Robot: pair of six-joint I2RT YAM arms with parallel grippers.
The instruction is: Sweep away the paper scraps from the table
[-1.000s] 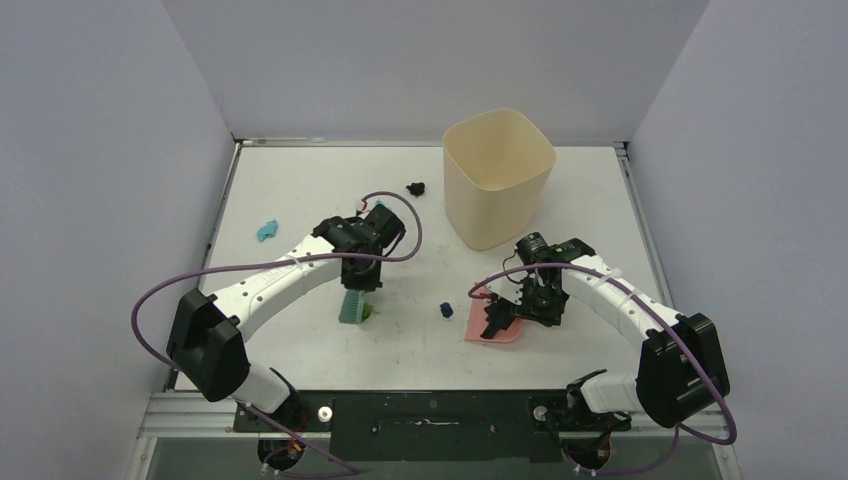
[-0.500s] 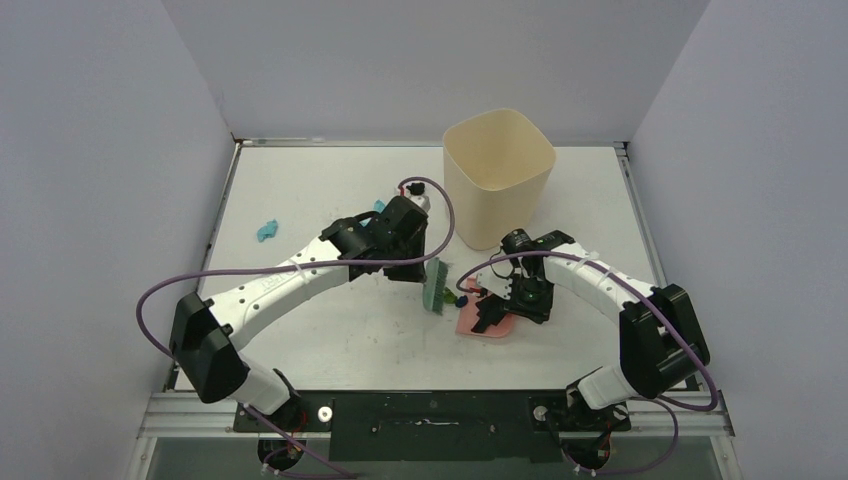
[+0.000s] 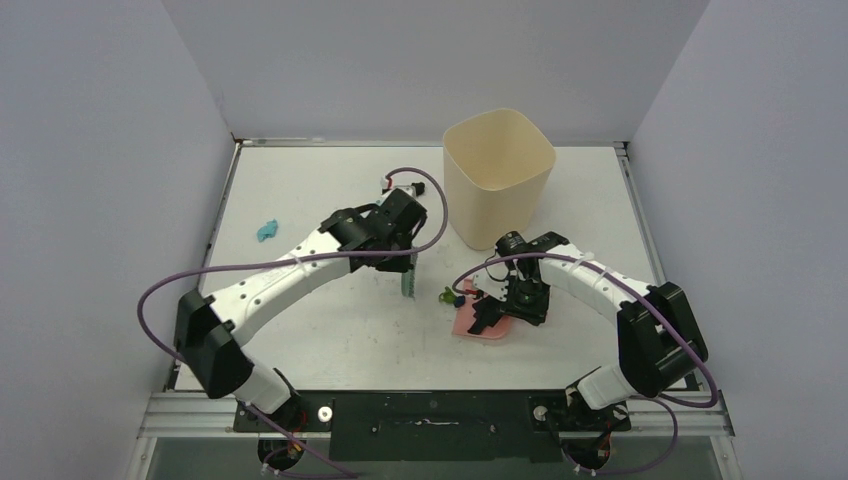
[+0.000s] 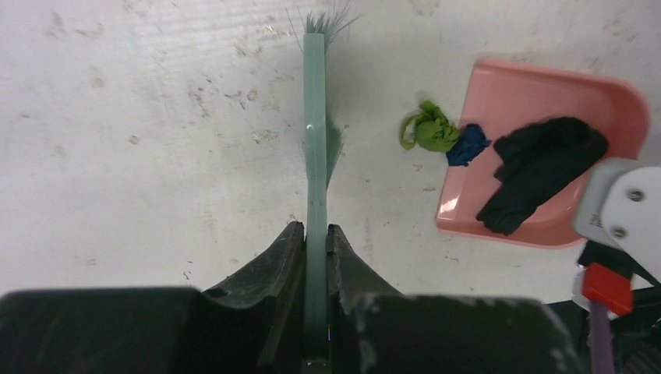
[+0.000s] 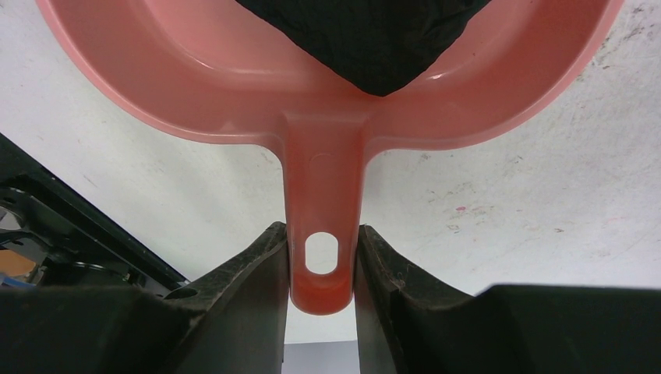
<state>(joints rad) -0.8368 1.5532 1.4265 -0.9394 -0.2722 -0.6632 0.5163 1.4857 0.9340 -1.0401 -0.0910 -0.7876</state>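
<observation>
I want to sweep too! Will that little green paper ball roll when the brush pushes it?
Probably it moves easily: the green scrap is a small crumpled wad, likely very light. Its lumpy shape suggests it would skid and wobble rather than roll straight. It lies near the pink dustpan, so a gentle push may do.

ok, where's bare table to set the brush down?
Free: the far-left corner of the table behind the teal scrap; the right side between the bin and the table's right edge; the near strip left of the dustpan. Crowded: centre, where brush, green scrap, blue scrap and dustpan sit close together.
</observation>
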